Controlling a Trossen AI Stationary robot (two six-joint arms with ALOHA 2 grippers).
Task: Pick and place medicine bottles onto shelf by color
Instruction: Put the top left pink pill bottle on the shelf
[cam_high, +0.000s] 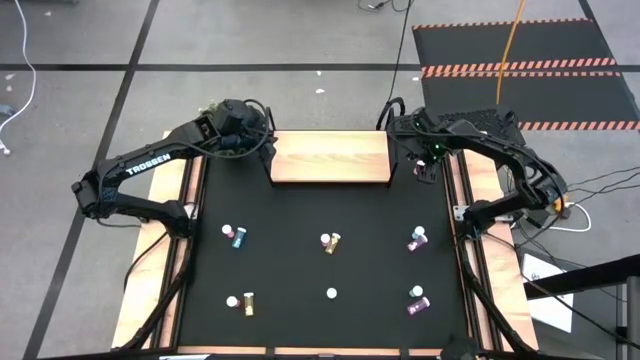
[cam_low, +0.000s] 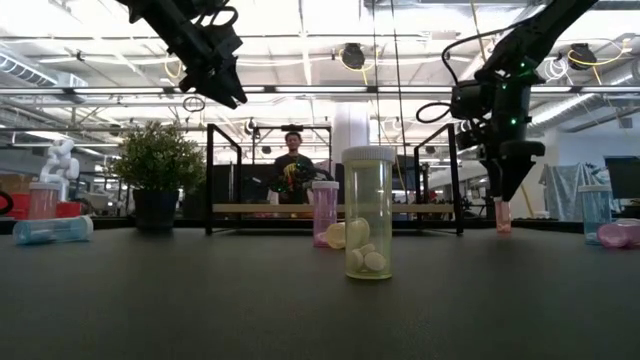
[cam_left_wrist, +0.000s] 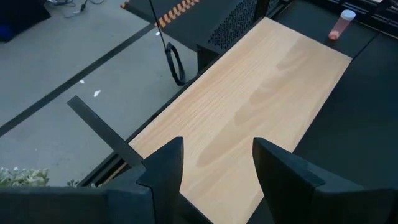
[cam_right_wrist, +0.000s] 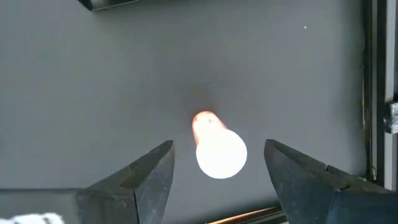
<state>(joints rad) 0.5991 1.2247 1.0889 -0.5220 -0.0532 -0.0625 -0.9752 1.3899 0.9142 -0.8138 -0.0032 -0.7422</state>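
Note:
The shelf (cam_high: 330, 158), a light wooden board on black posts, stands at the mat's far edge. My left gripper (cam_high: 262, 146) hovers open and empty over the shelf's left end (cam_left_wrist: 261, 93), high above it in the low view (cam_low: 225, 85). My right gripper (cam_right_wrist: 219, 146) is open just right of the shelf. It points down over an upright orange-pink bottle (cam_right_wrist: 217, 149) with a white cap, which stands on the mat between and below the fingers (cam_low: 503, 215). Teal (cam_high: 238, 237), yellow (cam_high: 330, 242) and purple (cam_high: 417, 238) bottles are spread over the mat.
Nearer the front lie a yellow bottle (cam_high: 243, 302) and a purple bottle (cam_high: 418, 300), and a pale green bottle stands upright (cam_low: 368, 212). Wooden side rails (cam_high: 455, 200) flank the mat. A potted plant (cam_low: 160, 165) and a person (cam_low: 293, 165) are beyond the far edge.

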